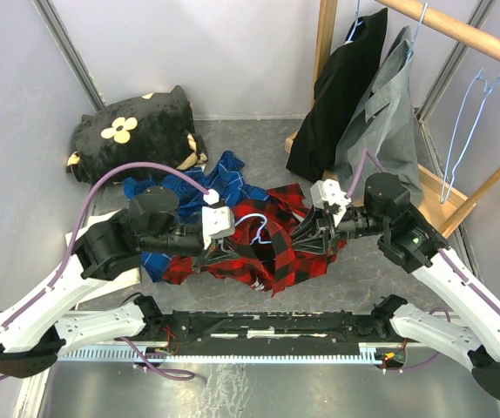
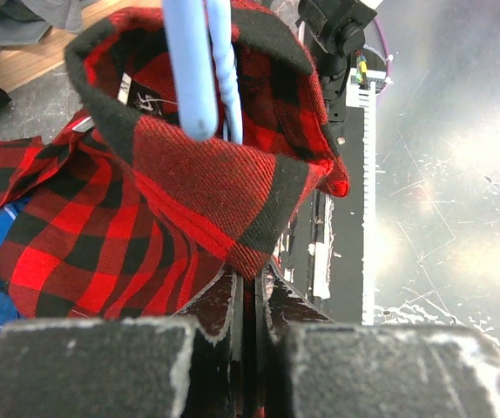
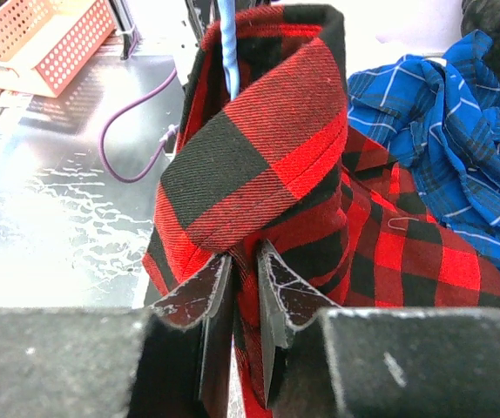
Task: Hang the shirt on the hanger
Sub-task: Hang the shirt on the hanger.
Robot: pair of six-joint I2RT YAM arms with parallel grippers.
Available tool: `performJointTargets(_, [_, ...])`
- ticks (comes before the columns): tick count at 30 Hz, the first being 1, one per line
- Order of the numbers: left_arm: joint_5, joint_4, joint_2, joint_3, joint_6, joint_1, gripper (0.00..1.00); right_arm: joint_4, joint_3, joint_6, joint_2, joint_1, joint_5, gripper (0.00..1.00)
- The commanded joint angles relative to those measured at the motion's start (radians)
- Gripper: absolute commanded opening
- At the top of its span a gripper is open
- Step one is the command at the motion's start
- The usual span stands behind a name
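The right fingers (image 3: 278,292) pinch a fold of the red-and-black plaid shirt (image 3: 267,148). A light-blue hanger (image 3: 226,43) wire rises out of its curled collar. Right of that shirt lies a crumpled blue plaid shirt (image 3: 433,131). Left of it, a purple cable (image 3: 124,131) crosses the shiny table (image 3: 50,218), with a pink perforated basket (image 3: 41,43) beyond.

Overhead view looks down; close wrist views, seemingly opposed, share the shirt (image 1: 276,261).
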Motion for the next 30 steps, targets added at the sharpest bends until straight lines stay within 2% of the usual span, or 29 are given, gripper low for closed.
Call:
performJointTargets(1, [0.042, 0.065, 0.010, 0.032, -0.002, -0.002, 0.03, 0.110, -0.001, 0.040, 0.006, 0.009, -0.030, 0.23])
performJointTargets(10, [0.023, 0.080, -0.006, 0.032, -0.004, -0.001, 0.03, 0.063, -0.031, -0.011, 0.022, 0.014, -0.013, 0.23])
performJointTargets(14, [0.009, 0.080, -0.024, 0.029, -0.008, -0.002, 0.03, 0.054, -0.052, -0.016, 0.026, 0.015, -0.005, 0.14])
performJointTargets(17, [-0.006, 0.081, -0.034, 0.024, -0.011, -0.001, 0.03, 0.057, -0.057, -0.017, 0.016, 0.014, 0.009, 0.02])
performJointTargets(21, [-0.023, 0.080, -0.041, 0.017, -0.015, -0.002, 0.03, 0.042, -0.047, -0.027, -0.013, 0.014, 0.052, 0.00])
performJointTargets(27, [-0.105, 0.043, -0.078, 0.021, -0.030, -0.001, 0.34, -0.082, 0.005, -0.106, -0.079, 0.013, 0.137, 0.00])
performJointTargets(30, [-0.150, 0.023, -0.114, 0.025, -0.041, -0.002, 0.44, -0.142, 0.022, -0.133, -0.098, 0.014, 0.155, 0.00])
